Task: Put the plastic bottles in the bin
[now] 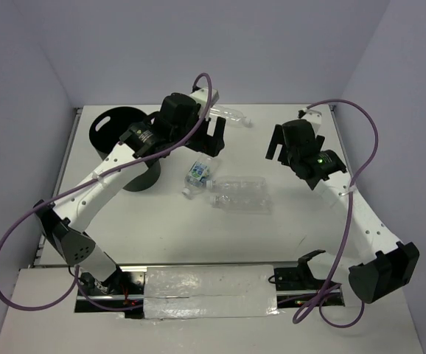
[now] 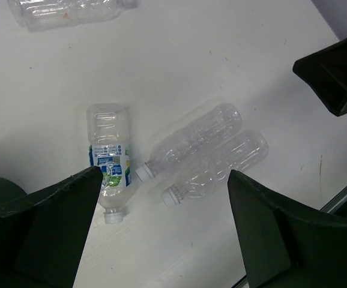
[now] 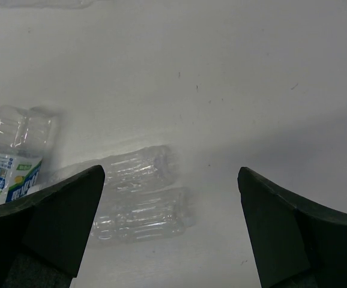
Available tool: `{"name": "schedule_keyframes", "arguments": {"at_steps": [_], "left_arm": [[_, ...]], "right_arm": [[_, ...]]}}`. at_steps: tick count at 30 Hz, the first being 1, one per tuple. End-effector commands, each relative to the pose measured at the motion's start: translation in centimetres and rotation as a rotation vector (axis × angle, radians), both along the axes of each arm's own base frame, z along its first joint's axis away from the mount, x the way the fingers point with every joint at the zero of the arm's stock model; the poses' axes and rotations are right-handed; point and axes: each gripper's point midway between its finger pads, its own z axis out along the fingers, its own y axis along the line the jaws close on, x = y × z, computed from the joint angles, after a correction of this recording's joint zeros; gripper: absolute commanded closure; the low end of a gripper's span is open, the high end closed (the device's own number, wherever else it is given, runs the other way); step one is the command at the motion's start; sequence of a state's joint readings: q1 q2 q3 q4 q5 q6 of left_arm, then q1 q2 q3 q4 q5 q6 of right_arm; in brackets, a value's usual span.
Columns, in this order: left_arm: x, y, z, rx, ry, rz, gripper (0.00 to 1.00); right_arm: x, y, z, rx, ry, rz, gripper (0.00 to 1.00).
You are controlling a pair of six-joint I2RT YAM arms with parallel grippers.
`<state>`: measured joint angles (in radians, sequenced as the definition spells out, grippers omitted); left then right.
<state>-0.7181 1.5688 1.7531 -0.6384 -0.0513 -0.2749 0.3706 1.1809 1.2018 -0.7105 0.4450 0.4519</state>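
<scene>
Plastic bottles lie on their sides on the white worktop [image 1: 301,221], and all the ones you can see are outside the bin. The small clear bottle with the blue-green label and white cap [image 1: 197,174] is near the middle, just right of the black cylindrical plastic bin [image 1: 141,181]. To its right, two clear, crinkly unlabelled bottles [image 1: 241,194] lie side by side and touching, with their caps toward the labelled one. A fourth clear bottle [image 1: 233,115] lies toward the far edge, just behind your left wrist.

Your left arm rises from its base at the near left and stretches diagonally across the bin's right side. It bends at the wrist so the left gripper [image 1: 214,139] hangs above the worktop between the far bottle and the labelled one. Its fingers [image 2: 53,228] are spread wide and hold nothing. In the left wrist view they frame the labelled bottle and the pair below.

Your right arm reaches back and inward from the near right. The right gripper [image 1: 283,144] hovers over bare worktop, right of the pair and apart from every bottle. Its fingers [image 3: 293,228] are also spread wide and empty.

The bin stands upright at the left rear, with an oval cut-out showing near its rim. Its inside is dark, so you cannot tell what it holds.
</scene>
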Motion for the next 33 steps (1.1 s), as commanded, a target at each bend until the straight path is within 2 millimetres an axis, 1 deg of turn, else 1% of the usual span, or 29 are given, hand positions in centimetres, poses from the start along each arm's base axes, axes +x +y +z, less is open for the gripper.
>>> {"name": "schedule_keyframes", "arguments": {"at_steps": [1, 2, 3, 5, 7, 8, 9, 11, 12, 13, 14, 15, 16, 17, 18, 19, 20, 21, 22, 23, 24, 26, 27, 29, 30, 31, 33], "left_arm": [[1.4, -0.2, 0.7, -0.035, -0.033, 0.064, 0.01], [1.5, -0.2, 0.6, -0.034, -0.036, 0.07, 0.01], [1.8, 0.1, 0.3, -0.028, -0.038, 0.095, 0.01], [2.1, 0.2, -0.2, -0.024, -0.034, 0.116, 0.01], [2.5, 0.2, -1.1, -0.004, -0.025, 0.128, 0.01], [2.9, 0.5, -1.5, 0.013, -0.027, 0.157, 0.01], [3.3, 0.5, -2.3, 0.019, -0.005, 0.181, 0.01], [3.8, 0.4, -3.3, 0.045, 0.015, 0.199, 0.01], [4.1, 0.4, -6.0, 0.119, 0.067, 0.202, 0.01], [4.6, 0.3, -6.4, 0.138, 0.075, 0.211, 0.01], [5.1, 0.3, -7.7, 0.179, 0.093, 0.226, 0.01], [5.6, 0.6, -10.8, 0.268, 0.144, 0.251, 0.01], [6.3, 0.5, -10.9, 0.281, 0.139, 0.27, 0.01], [6.8, 0.7, -11.9, 0.314, 0.151, 0.288, 0.01], [7.2, 0.8, -14.2, 0.376, 0.181, 0.306, 0.01], [7.8, 0.7, -14.1, 0.377, 0.171, 0.32, 0.02], [8.1, 0.6, -14.7, 0.393, 0.174, 0.327, 0.03], [8.5, 0.6, -16.0, 0.413, 0.187, 0.341, 0.03], [9.0, 0.8, -16.0, 0.422, 0.173, 0.361, 0.03], [9.2, 0.9, -16.6, 0.432, 0.178, 0.372, 0.03], [9.6, 1.0, -17.8, 0.452, 0.191, 0.382, 0.03], [10.1, 1.1, -18.4, 0.456, 0.199, 0.399, 0.02], [10.4, 1.4, -19.3, 0.465, 0.216, 0.403, 0.02], [10.4, 1.2, -20.5, 0.452, 0.246, 0.385, 0.02], [10.5, 1.4, -21.2, 0.45, 0.266, 0.386, 0.02], [10.2, 1.2, -22.1, 0.439, 0.298, 0.364, 0.02], [10.4, 1.4, -22.9, 0.419, 0.327, 0.36, 0.01]], "right_arm": [[0.0, -0.2, 0.8, 0.016, -0.052, -0.027, 0.0], [-0.1, -0.3, 0.6, 0.017, -0.053, -0.032, 0.0], [-0.2, -0.3, 0.9, 0.025, -0.071, -0.028, 0.0], [-0.5, -0.3, 0.9, 0.028, -0.074, -0.024, 0.0], [-0.8, -0.4, 1.3, 0.037, -0.097, -0.016, 0.0], [-1.1, -0.4, 0.9, 0.037, -0.094, -0.013, 0.0], [-1.3, -0.5, 1.3, 0.046, -0.114, -0.011, 0.0], [-1.8, -0.6, 0.9, 0.044, -0.112, -0.004, 0.0], [-2.1, -0.8, 0.8, 0.043, -0.11, -0.008, 0.0], [-2.4, -0.9, 1.0, 0.049, -0.117, -0.008, 0.0], [-2.8, -1.0, 0.6, 0.05, -0.111, -0.011, 0.0], [-3.0, -1.0, 0.5, 0.056, -0.112, -0.011, 0.0], [-3.5, -0.9, 0.2, 0.075, -0.118, -0.005, 0.01], [-3.7, -0.9, 0.0, 0.084, -0.117, 0.001, 0.01], [-3.8, -0.4, 0.0, 0.105, -0.123, 0.022, 0.01], [-4.0, -0.2, -0.1, 0.113, -0.124, 0.028, 0.01], [-4.2, -0.3, -0.3, 0.123, -0.121, 0.021, 0.01], [-4.3, -0.3, -0.5, 0.123, -0.112, 0.02, 0.01], [-4.4, -0.4, -0.6, 0.12, -0.109, 0.015, 0.01], [-4.5, -0.5, -0.7, 0.115, -0.101, 0.014, 0.01], [-4.6, -0.5, -0.9, 0.11, -0.093, 0.013, 0.01], [-4.5, -0.6, -0.8, 0.102, -0.093, 0.017, 0.0], [-4.5, -0.6, -0.7, 0.101, -0.094, 0.019, 0.0], [-4.5, -0.6, -0.6, 0.098, -0.096, 0.021, 0.0], [-4.4, -0.5, -0.6, 0.1, -0.094, 0.021, 0.0], [-4.3, -0.5, -0.5, 0.101, -0.096, 0.021, 0.0], [-4.2, -0.4, -0.3, 0.104, -0.101, 0.026, 0.0]]}}
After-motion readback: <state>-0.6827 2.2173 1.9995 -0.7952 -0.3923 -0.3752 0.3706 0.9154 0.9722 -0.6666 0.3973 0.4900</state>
